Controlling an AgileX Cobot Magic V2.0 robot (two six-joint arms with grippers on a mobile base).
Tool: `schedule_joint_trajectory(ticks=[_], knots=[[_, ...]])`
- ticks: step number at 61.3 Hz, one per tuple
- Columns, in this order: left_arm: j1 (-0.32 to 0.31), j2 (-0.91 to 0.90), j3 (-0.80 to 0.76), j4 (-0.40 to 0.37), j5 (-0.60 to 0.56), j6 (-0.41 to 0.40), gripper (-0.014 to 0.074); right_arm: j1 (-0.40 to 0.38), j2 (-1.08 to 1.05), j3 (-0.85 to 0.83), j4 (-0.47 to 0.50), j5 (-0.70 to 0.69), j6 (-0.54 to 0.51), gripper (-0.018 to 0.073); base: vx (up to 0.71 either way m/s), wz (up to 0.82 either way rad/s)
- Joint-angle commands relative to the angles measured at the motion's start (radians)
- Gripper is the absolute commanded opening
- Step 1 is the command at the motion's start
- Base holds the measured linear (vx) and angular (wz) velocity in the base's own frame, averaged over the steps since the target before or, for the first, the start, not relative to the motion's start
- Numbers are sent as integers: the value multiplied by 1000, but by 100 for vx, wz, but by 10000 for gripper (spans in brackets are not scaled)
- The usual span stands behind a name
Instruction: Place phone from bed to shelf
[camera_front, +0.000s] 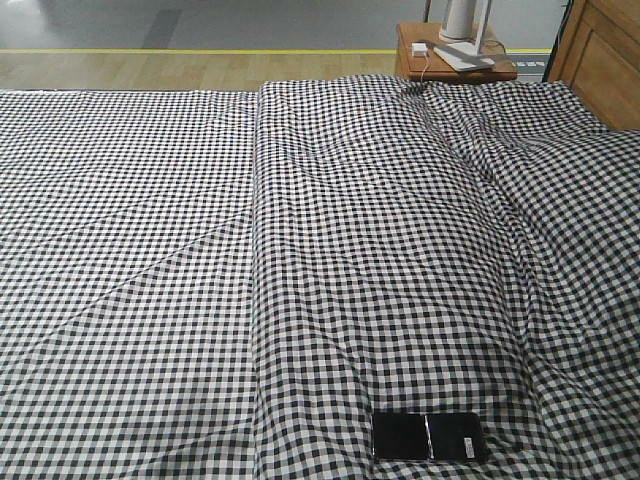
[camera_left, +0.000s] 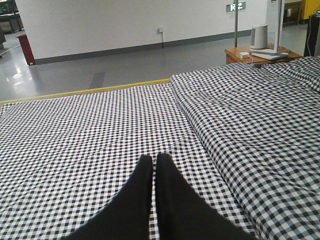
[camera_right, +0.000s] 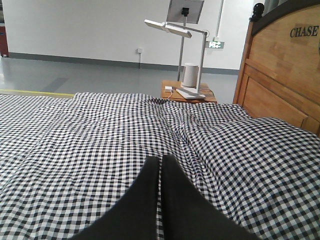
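The phone (camera_front: 428, 437) lies flat on the bed (camera_front: 200, 250) near the front edge, right of centre; it is a glossy black slab with a thin seam across its middle. No gripper shows in the front view. In the left wrist view my left gripper (camera_left: 153, 158) is shut with nothing in it, hanging over the checked cloth (camera_left: 90, 130). In the right wrist view my right gripper (camera_right: 160, 159) is shut and holds nothing, above the bed (camera_right: 100, 150). The phone shows in neither wrist view. Shelving is in view at the top edge of the left wrist view.
An orange-brown bedside table (camera_front: 408, 52) with a white lamp base (camera_front: 462, 55) stands at the bed's far right corner. A wooden headboard (camera_right: 280, 75) runs along the right side. A long fold (camera_front: 258, 250) crosses the bed front to back. Grey floor (camera_left: 100, 65) lies beyond.
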Motion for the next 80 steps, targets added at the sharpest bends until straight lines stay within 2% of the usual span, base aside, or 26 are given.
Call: schedule_joint_trajectory(ticks=[1,58,69,80], knots=[[-3,-5,-23,-9,-72,-6,1,-4,-12,4,-8,-71,5,-10,0,0],[-3,-5,-23,-9,-72,-6,1,-4,-12,4,-8,-72,5,-10,0,0],[-3,-5,-23,-9,-72,-6,1,-4,-12,4,-8,-105,5,-10,0,0],[-3,-5,-23,-9,-72,-6,1,-4,-12,4,-8,-226,5,-10,0,0]])
